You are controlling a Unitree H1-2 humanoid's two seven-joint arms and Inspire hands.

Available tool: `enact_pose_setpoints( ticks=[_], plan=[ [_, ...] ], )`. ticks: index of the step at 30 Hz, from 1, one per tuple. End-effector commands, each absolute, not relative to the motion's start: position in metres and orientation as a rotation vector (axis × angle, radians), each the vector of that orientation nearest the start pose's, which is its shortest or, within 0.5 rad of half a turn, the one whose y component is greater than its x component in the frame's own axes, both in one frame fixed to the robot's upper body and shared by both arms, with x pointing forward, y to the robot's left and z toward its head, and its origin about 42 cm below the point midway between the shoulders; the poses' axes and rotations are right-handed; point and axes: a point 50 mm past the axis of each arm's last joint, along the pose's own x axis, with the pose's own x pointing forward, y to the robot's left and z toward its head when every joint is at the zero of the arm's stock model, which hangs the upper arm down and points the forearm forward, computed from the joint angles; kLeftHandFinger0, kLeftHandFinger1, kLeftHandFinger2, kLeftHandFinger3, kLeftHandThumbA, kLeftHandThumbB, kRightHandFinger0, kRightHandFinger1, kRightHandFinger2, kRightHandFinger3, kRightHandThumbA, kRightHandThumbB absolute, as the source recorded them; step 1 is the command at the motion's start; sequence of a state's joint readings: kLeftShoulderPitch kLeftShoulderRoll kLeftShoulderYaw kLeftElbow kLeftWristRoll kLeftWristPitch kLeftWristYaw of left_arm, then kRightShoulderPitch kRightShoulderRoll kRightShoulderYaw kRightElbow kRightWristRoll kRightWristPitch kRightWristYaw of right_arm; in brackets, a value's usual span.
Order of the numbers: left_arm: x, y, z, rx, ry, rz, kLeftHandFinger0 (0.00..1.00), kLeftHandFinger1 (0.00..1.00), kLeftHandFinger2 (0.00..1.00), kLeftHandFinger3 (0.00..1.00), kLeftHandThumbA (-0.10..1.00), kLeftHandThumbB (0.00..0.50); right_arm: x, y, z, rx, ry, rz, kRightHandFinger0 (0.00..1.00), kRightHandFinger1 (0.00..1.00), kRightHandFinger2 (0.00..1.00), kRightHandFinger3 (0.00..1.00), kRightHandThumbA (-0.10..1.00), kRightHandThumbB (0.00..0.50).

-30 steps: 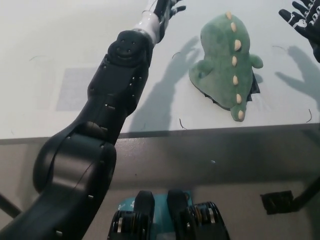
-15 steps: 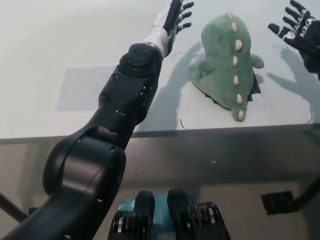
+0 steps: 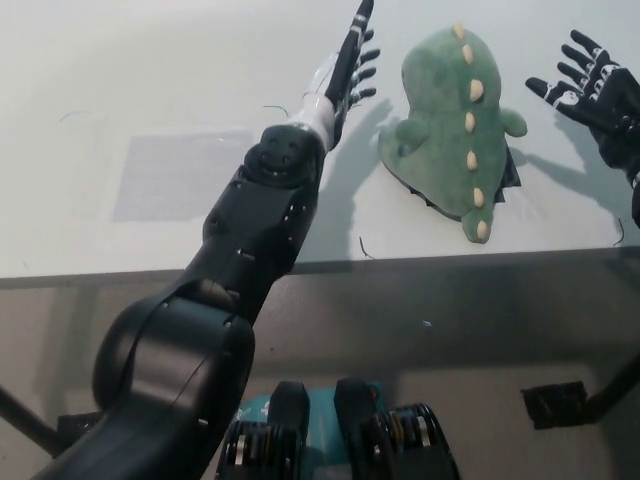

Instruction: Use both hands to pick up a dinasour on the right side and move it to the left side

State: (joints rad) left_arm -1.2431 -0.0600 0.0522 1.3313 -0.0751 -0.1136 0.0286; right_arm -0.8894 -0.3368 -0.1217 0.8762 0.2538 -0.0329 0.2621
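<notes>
Your dinosaur (image 3: 455,125) lies flat on the white table (image 3: 150,80), right of centre, over a small dark scrap (image 3: 512,172). A faint grey patch (image 3: 180,175) sits well to its left; short dark threads lie near the table's front edge. Your left hand (image 3: 352,62) hangs just beside the toy's left flank, fingers spread, holding nothing. Your right hand (image 3: 585,85) is splayed wide near its right side. Both have closed in since a second ago. A grey floor shows below the table.
</notes>
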Motion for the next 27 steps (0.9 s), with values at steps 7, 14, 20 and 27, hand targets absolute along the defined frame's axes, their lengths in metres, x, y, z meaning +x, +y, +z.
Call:
enact_pose_setpoints(
  ticks=[7, 14, 20, 27],
  plan=[
    [0.568, 0.062, 0.281, 0.055, 0.002, -0.218, 1.0, 1.0, 1.0, 1.0, 1.0, 0.414, 0.542, -0.307, 0.262, 0.033, -0.134, 0.147, 1.0, 1.0, 1.0, 1.0, 1.0, 0.231],
    [0.564, 0.063, 0.264, 0.049, 0.045, -0.213, 1.0, 1.0, 1.0, 1.0, 1.0, 0.381, 0.543, -0.299, 0.244, 0.046, -0.086, 0.132, 1.0, 1.0, 1.0, 1.0, 1.0, 0.27],
    [0.562, 0.059, 0.261, 0.065, 0.053, -0.225, 1.0, 1.0, 1.0, 1.0, 1.0, 0.365, 0.542, -0.294, 0.241, 0.051, -0.085, 0.147, 1.0, 1.0, 1.0, 1.0, 1.0, 0.241],
    [0.561, 0.058, 0.257, 0.014, 0.08, -0.221, 1.0, 1.0, 1.0, 1.0, 1.0, 0.371, 0.547, -0.293, 0.247, 0.035, -0.092, 0.153, 1.0, 1.0, 1.0, 1.0, 1.0, 0.249]
  ],
)
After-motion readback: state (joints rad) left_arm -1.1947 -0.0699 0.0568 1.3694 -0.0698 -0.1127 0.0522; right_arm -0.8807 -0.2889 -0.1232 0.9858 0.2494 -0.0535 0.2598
